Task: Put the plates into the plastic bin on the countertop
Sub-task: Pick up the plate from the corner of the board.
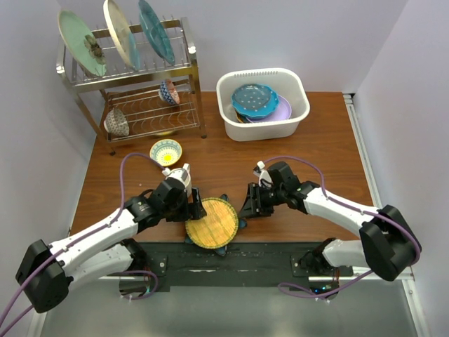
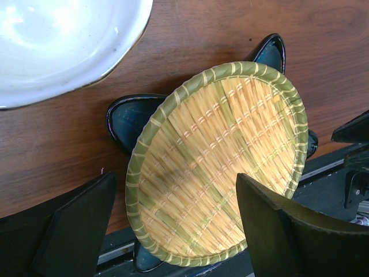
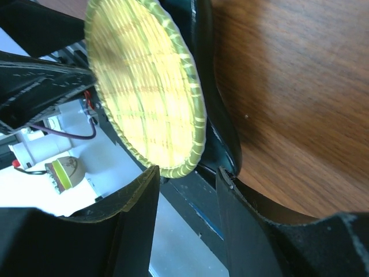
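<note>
A woven amber plate (image 1: 210,223) (image 2: 219,161) (image 3: 144,86) with a green rim rests tilted on a dark teal star-shaped plate (image 1: 241,224) (image 2: 130,118) (image 3: 222,133) at the countertop's (image 1: 295,161) front edge. My left gripper (image 1: 196,209) (image 2: 176,184) stands open at the amber plate's left side, its fingers spread wider than the near rim. My right gripper (image 1: 245,205) (image 3: 187,171) is open at the right side, one fingertip by the amber rim, the other touching the teal rim. The white plastic bin (image 1: 263,130) at the back holds a blue dotted plate (image 1: 254,100) on a lavender one (image 1: 282,109).
A steel dish rack (image 1: 140,77) at back left holds a mint plate (image 1: 81,42), a cream plate (image 1: 119,31) and a teal plate (image 1: 156,29), with small bowls (image 1: 169,92) below. Another patterned bowl (image 1: 167,151) sits just behind my left arm.
</note>
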Action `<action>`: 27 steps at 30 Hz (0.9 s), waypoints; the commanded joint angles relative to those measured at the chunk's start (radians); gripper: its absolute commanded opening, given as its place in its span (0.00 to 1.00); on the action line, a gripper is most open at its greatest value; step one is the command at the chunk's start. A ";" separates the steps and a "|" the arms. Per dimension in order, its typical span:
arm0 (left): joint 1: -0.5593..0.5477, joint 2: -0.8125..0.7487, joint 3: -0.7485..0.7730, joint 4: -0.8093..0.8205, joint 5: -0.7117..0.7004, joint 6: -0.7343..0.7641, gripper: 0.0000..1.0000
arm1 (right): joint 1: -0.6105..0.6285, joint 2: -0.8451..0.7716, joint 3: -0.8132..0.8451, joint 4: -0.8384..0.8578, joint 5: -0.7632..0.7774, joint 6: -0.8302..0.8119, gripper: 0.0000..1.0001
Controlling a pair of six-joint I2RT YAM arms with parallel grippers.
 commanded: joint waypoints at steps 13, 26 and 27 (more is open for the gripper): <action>-0.003 -0.023 -0.014 0.030 0.007 -0.004 0.88 | 0.030 0.000 -0.052 0.032 0.048 0.019 0.47; -0.003 0.004 -0.007 0.042 0.018 0.008 0.88 | 0.052 -0.019 -0.048 0.048 0.059 0.047 0.46; -0.003 0.002 -0.008 0.042 0.018 0.008 0.88 | 0.053 -0.013 -0.048 0.056 0.057 0.050 0.46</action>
